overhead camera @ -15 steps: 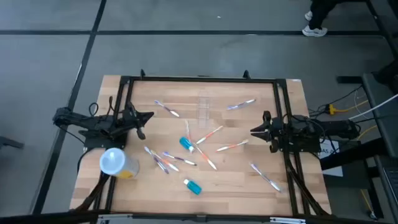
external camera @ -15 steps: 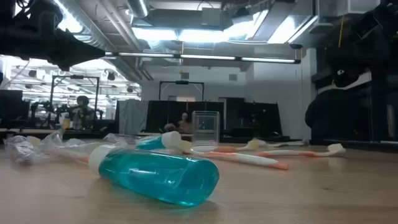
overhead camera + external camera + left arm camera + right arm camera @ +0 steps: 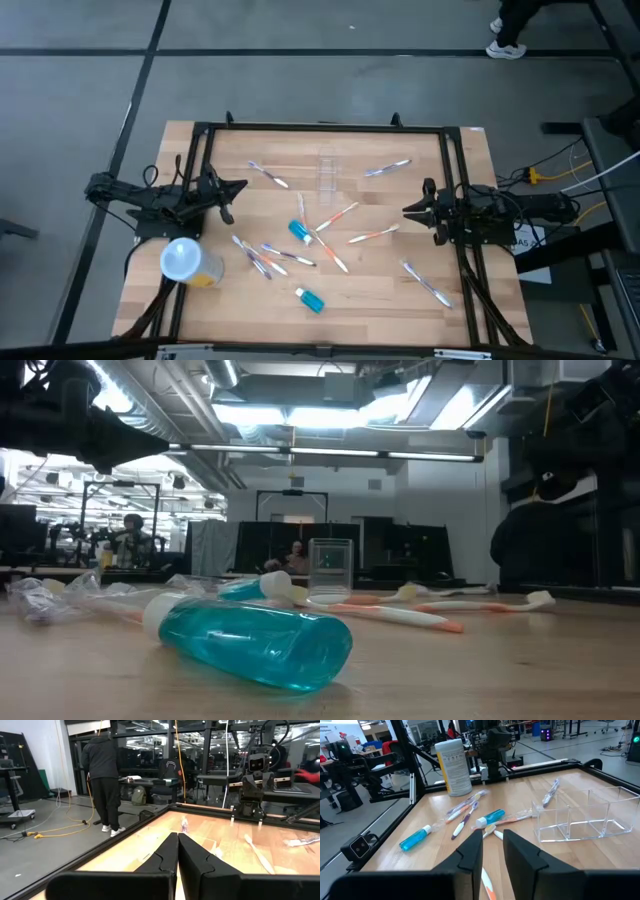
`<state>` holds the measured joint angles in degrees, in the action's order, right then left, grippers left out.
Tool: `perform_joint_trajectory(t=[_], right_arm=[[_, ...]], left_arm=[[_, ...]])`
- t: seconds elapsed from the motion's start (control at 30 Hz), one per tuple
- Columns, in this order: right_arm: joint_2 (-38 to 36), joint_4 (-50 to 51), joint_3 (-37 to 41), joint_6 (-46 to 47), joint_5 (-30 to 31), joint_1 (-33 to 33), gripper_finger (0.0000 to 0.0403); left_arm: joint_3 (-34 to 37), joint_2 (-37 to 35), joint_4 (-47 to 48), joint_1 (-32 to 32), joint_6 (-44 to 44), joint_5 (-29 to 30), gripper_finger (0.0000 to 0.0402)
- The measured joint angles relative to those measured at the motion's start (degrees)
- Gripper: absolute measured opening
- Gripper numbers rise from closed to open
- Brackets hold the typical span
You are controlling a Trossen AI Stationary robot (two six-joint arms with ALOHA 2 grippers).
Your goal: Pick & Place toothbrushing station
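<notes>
The toothbrushing station (image 3: 328, 170) is a small clear holder standing on the wooden table toward its far edge, also seen in the right wrist view (image 3: 580, 817) and the low view (image 3: 330, 567). My left gripper (image 3: 243, 185) hovers at the table's left side, shut and empty (image 3: 177, 836). My right gripper (image 3: 405, 211) hovers at the table's right side, its fingers a little apart with nothing between them (image 3: 492, 837). Both point toward the table's middle, well away from the holder.
Several toothbrushes (image 3: 365, 236) lie scattered across the table's middle with two teal tubes (image 3: 299, 231) (image 3: 310, 299). A white tub with a pale lid (image 3: 185, 262) stands near the front left. A black frame (image 3: 320, 127) rims the table. A person (image 3: 102, 775) stands beyond it.
</notes>
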<state>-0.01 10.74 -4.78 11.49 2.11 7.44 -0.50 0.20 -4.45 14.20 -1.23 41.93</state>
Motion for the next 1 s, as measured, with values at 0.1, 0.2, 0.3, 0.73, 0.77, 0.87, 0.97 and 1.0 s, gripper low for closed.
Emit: perform_joint_trajectory(t=[0.1, 0.2, 0.3, 0.73, 0.77, 0.87, 0.97, 1.0], right_arm=[[0.0, 0.0, 0.0, 0.0, 0.0, 0.0, 0.008], [0.0, 0.0, 0.0, 0.0, 0.0, 0.0, 0.008], [0.0, 0.0, 0.0, 0.0, 0.0, 0.0, 0.008], [0.0, 0.0, 0.0, 0.0, 0.0, 0.0, 0.008], [0.0, 0.0, 0.0, 0.0, 0.0, 0.0, 0.008], [0.0, 0.0, 0.0, 0.0, 0.0, -0.1, 0.008], [0.0, -0.2, 0.0, -9.2, 1.4, -0.1, 0.008], [0.0, -0.4, 0.0, -16.1, 3.3, -0.1, 0.008]], left_arm=[[0.0, 0.0, 0.0, 0.0, 0.0, 0.0, 0.0004], [0.0, 0.0, 0.0, 0.0, 0.0, 0.0, 0.0004], [0.0, 0.0, 0.0, 0.0, 0.0, 0.0, 0.0004], [0.0, 0.0, 0.0, 0.0, 0.0, 0.0, 0.0004], [0.0, 0.0, 0.0, 0.0, 0.0, 0.0, 0.0004], [0.0, 0.0, 0.0, 0.0, 0.0, 0.0, 0.0004], [0.0, 0.0, 0.0, 0.0, 0.0, 0.0, 0.0004], [0.0, 0.0, 0.0, 0.0, 0.0, 0.0, 0.0004]])
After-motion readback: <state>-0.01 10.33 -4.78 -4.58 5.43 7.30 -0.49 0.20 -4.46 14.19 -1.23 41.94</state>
